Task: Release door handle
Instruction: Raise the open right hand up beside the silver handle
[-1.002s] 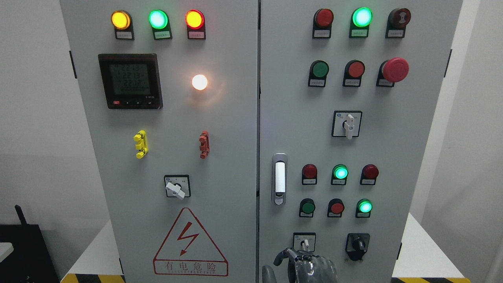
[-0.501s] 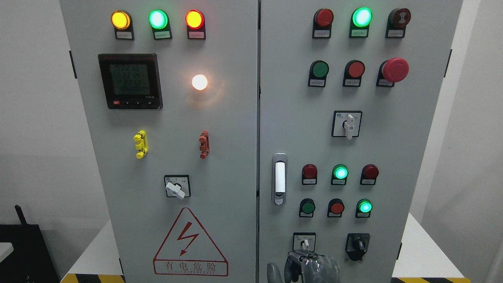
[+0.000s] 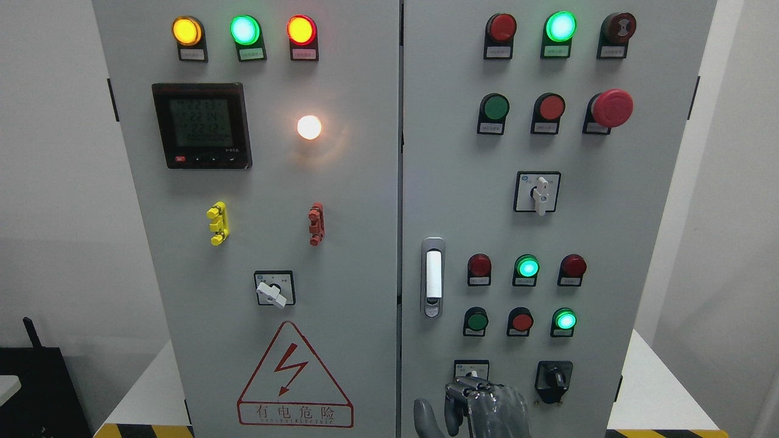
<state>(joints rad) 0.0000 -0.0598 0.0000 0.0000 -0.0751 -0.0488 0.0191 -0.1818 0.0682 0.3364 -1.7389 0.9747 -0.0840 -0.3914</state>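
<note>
Grey metal cabinet door (image 3: 462,201), slim white bar handle (image 3: 433,275) in oval silver recess at lower centre, untouched, glossy grey hand (image 3: 481,409) bottom centre, fingers curled, grasping nothing

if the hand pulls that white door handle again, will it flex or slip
Probably stiff: the door handle looks like a short, thick bar seated in a metal recess. Its smooth surface may be a little slippery. It sits flush, so fingers likely need to hook under it.

Two cabinet doors (image 3: 341,182), one door handle (image 3: 433,277), one meter (image 3: 201,125), four selector switches (image 3: 537,192), one robot hand (image 3: 481,407)
</note>
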